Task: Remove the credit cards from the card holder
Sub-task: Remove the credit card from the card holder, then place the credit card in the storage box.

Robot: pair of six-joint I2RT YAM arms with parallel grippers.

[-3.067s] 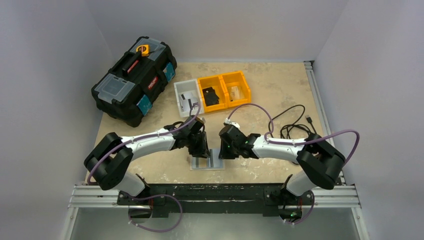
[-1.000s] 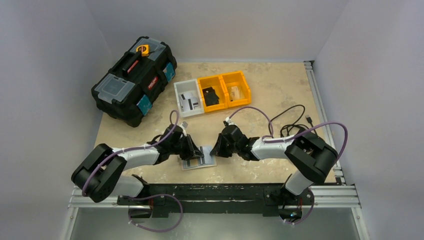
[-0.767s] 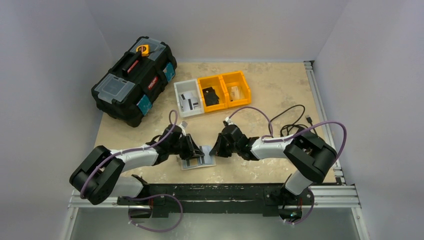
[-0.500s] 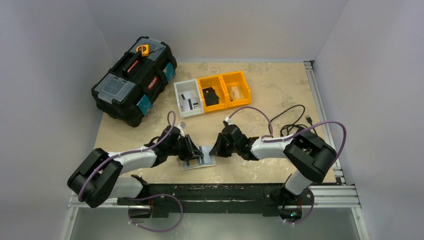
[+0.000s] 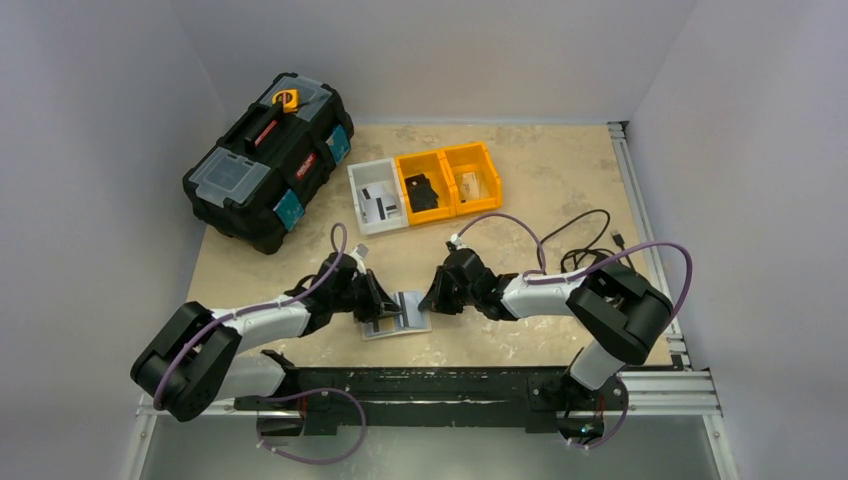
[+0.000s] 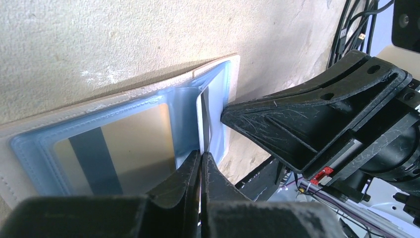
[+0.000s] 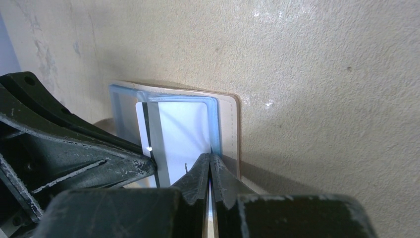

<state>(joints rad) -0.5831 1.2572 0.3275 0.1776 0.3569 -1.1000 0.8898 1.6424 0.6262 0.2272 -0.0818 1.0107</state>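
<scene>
Beige tabletop (image 5: pixel 540 190), open card holder (image 5: pixel 412 320), 2 cards (image 6: pixel 124 141) sleeved inside

Left gripper (image 6: pixel 200 157) at 6 o'clock pinches a white card (image 6: pixel 201 124) standing edge-on in the open card holder (image 6: pixel 214 64). A striped beige card (image 6: pixel 136 139) lies at 8 o'clock. The right gripper (image 6: pixel 225 115) touches the holder from 3 o'clock.

Counted across the views:

- 2 robot arms, the left arm (image 5: pixel 270 318) and the right arm (image 5: pixel 545 293).
- 2 grippers, the left gripper (image 6: pixel 200 163) and the right gripper (image 7: pixel 210 166).
- 1 card holder (image 7: pixel 229 129).
- 2 credit cards showing in its pockets: 1 striped card (image 6: pixel 129 144) and 1 white card (image 7: pixel 183 134).
- 3 open bins: 1 white bin (image 5: pixel 356 195) and 2 yellow, the left yellow bin (image 5: pixel 403 180) and the right yellow bin (image 5: pixel 489 165).
- 1 black toolbox (image 5: pixel 268 160).
- 1 black cable bundle (image 5: pixel 590 250).
- 1 table (image 5: pixel 540 170).
</scene>
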